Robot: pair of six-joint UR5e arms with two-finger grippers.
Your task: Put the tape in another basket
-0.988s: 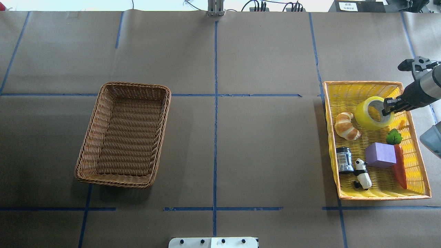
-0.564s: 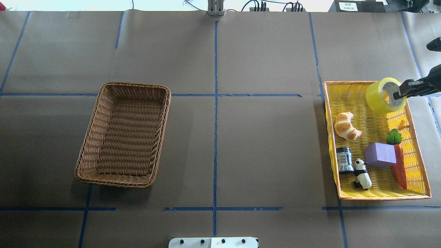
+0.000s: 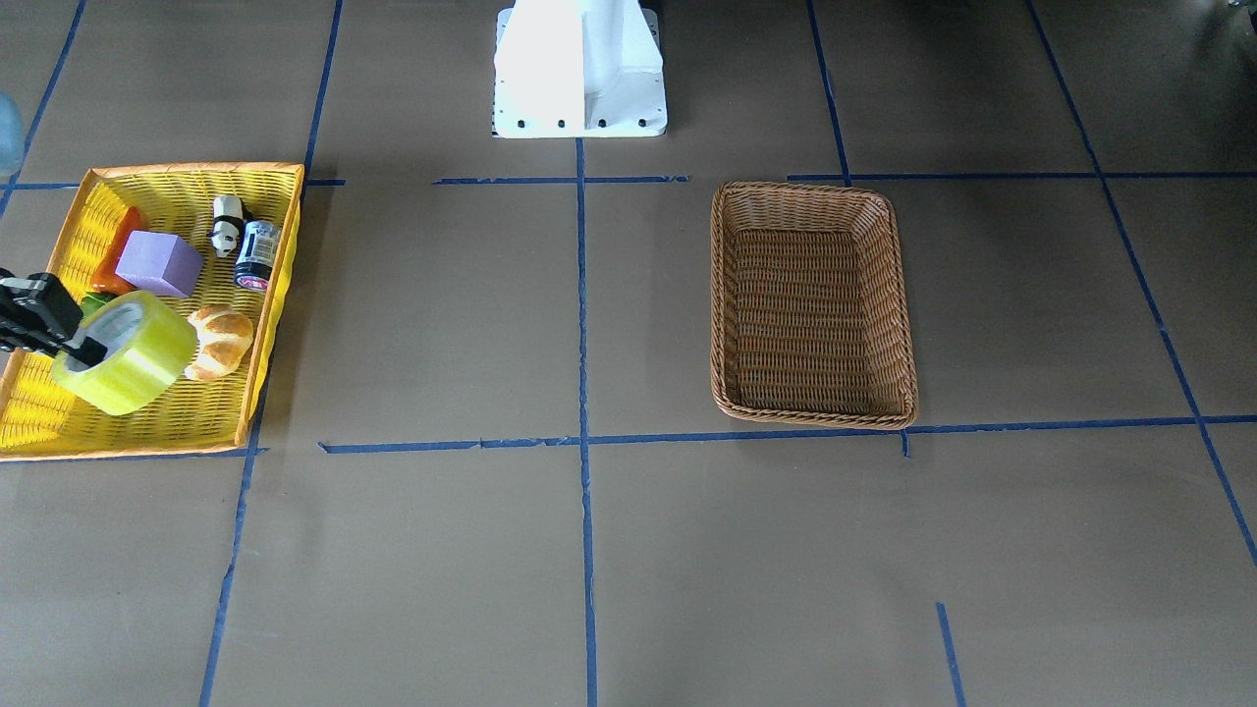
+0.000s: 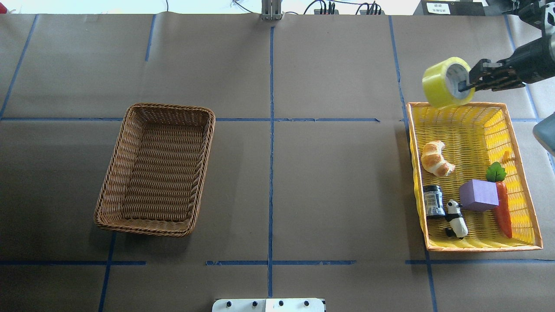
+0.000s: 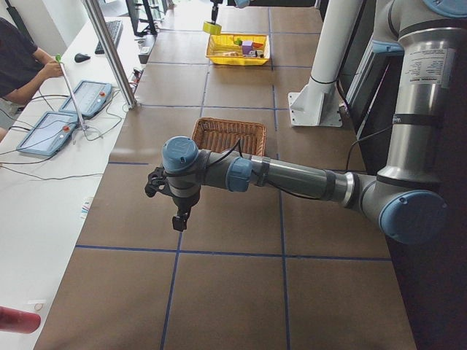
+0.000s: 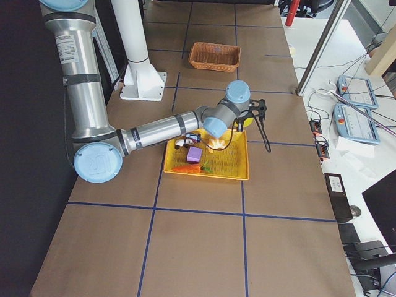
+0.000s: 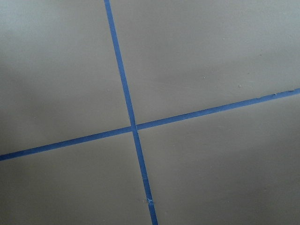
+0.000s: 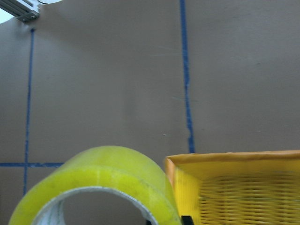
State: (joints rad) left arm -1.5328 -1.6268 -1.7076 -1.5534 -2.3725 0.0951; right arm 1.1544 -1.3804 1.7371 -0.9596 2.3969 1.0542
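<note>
The tape point(image 4: 439, 84), a wide yellow roll with a white-grey core, hangs in the air over the far left corner of the yellow mesh basket point(image 4: 481, 248). My right gripper point(image 4: 466, 84) is shut on the roll's wall, with one finger inside the core. The roll also shows in the front view point(image 3: 133, 368) and fills the bottom of the right wrist view point(image 8: 98, 183). The brown wicker basket point(image 4: 171, 107) sits empty on the left half of the table. My left gripper point(image 5: 179, 217) shows only in the exterior left view, low over bare table; I cannot tell if it is open.
The yellow basket holds a croissant point(image 4: 435, 158), a purple block point(image 4: 478, 195), a carrot point(image 4: 504, 210), a panda figure point(image 4: 456, 219) and a small jar point(image 4: 433, 200). The robot's white base point(image 3: 579, 64) stands at the table's near edge. An operator point(image 5: 22, 58) sits beyond the far side.
My right gripper has lifted the tape out of the yellow basket and carried it up, away from the robot and leftward past the basket's far rim.
</note>
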